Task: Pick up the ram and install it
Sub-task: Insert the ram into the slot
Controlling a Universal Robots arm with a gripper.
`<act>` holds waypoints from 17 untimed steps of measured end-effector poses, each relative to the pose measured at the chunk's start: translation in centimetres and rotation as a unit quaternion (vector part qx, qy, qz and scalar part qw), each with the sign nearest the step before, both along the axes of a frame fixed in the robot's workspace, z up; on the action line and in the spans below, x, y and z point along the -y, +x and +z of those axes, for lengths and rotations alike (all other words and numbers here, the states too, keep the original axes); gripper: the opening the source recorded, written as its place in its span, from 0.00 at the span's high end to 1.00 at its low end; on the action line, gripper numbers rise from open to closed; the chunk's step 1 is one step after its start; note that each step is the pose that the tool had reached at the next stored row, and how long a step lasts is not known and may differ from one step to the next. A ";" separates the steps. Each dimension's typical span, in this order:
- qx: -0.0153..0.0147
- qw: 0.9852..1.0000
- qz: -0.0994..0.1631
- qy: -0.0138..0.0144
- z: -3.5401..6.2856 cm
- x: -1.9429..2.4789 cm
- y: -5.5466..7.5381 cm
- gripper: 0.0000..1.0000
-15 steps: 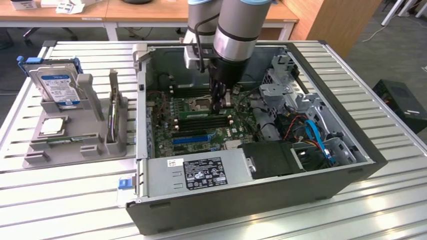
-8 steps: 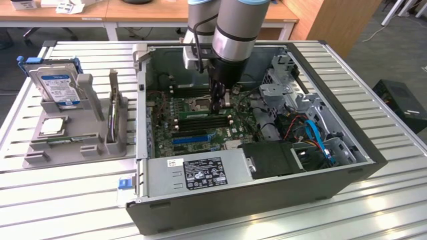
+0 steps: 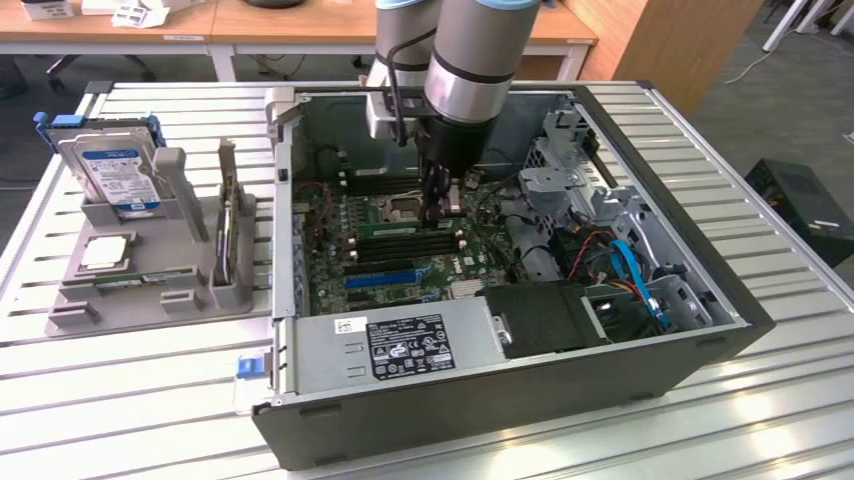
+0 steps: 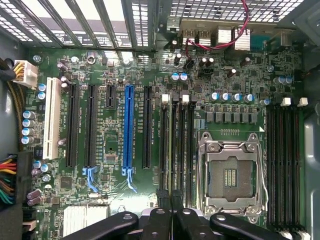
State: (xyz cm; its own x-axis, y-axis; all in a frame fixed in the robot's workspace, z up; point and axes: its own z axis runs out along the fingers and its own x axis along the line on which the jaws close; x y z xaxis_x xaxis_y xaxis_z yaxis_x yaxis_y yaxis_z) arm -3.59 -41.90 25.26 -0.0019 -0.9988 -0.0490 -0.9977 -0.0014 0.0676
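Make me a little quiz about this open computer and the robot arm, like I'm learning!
1. True or false: the square metal processor socket on the green motherboard holds no chip.
2. The pincer hangs over: A the grey tray; B the motherboard; C the slatted table.
3. Fill in: the brightest long slot is ____.
Key: 1 true; 2 B; 3 white.

I see the tray point(image 3: 67, 318) at the exterior view's left of the case point(image 3: 441, 420), my end effector point(image 3: 445, 203) inside it.
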 end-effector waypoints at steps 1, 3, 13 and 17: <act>0.000 1.000 0.000 0.000 0.00 0.00 0.0 0.88; 0.000 1.000 0.000 0.000 0.00 0.00 0.1 0.88; 0.000 1.000 0.000 0.000 0.00 0.00 0.3 0.88; 0.000 1.000 0.000 0.000 0.00 0.09 0.4 0.88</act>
